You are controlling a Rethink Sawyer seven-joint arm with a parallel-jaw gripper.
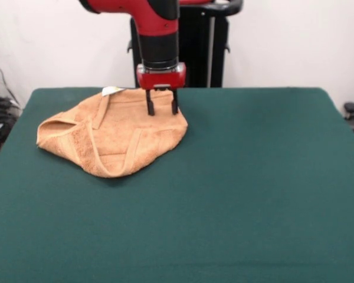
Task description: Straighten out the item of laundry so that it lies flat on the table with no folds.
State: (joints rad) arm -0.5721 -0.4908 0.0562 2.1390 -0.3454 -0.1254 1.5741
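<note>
Green table (236, 206) is stretching bare toward the camera. Behind it, the red arm is reaching straight down, its gripper (162, 109) standing parted over the crumpled towel (112, 138), fingertips seemingly touching cloth. Most towel is lying left of the fingers.

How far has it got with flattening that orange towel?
Nothing looks finished yet. The towel still lies crumpled on the green table, with its edges folded over and its white tag at the far side. In hand: the gripper is down at the towel's far right part, fingers apart. Left to do: grip an edge and spread out every fold.
</note>
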